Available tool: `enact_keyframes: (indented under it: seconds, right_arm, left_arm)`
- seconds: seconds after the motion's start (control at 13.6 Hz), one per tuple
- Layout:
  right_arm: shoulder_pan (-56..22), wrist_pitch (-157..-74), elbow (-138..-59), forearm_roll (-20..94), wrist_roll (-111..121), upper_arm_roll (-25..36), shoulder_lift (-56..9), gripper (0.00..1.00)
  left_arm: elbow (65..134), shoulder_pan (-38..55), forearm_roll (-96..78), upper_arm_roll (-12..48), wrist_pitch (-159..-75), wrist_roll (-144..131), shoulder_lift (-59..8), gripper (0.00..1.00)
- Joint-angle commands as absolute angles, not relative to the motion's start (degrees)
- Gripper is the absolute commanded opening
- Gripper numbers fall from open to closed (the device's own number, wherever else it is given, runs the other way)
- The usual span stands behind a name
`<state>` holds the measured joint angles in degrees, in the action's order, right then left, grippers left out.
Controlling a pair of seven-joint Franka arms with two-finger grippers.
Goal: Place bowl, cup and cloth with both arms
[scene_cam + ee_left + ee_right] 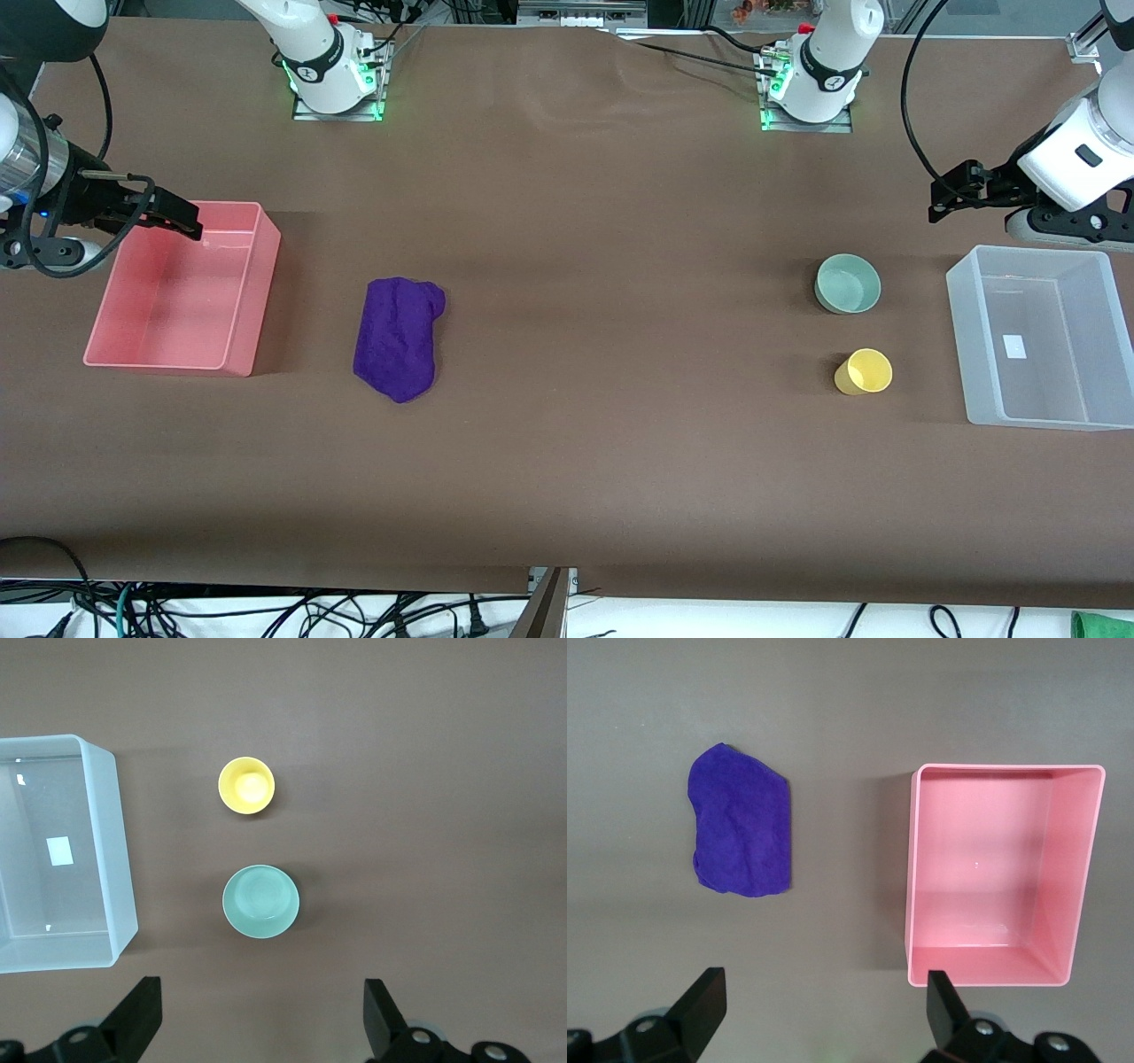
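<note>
The mint-green bowl (848, 283) stands on the brown table toward the left arm's end, also in the left wrist view (260, 901). The yellow cup (864, 371) stands nearer the front camera than the bowl, apart from it (246, 785). The purple cloth (398, 338) lies bunched toward the right arm's end (741, 834). My left gripper (937, 199) is open and empty, up in the air over the table beside the clear bin's corner (261, 992). My right gripper (197, 223) is open and empty over the pink bin's rim (824, 988).
An empty pink bin (248, 292) sits beside the cloth at the right arm's end (1005, 771). An empty clear plastic bin (966, 346) sits beside the bowl and cup at the left arm's end (115, 850). Cables hang below the table's front edge.
</note>
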<state>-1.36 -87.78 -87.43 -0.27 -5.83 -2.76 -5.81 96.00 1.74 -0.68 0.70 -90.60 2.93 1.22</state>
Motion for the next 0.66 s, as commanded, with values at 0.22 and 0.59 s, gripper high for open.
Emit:
enact_keyframes:
  seconds: [0.22, 0.59]
  right_arm:
    - [-1.32, -86.40, -85.43, 0.09, -4.83, -2.55, -6.68, 1.00]
    - [-1.32, -86.92, -85.43, -0.09, -4.83, -2.55, -6.77, 1.00]
  left_arm:
    - [94.83, 1.67, -0.26, 0.70, -90.00, 2.72, 0.79, 1.00]
    - [95.36, 0.44, -0.35, 0.79, -87.12, 2.90, 0.09, 1.00]
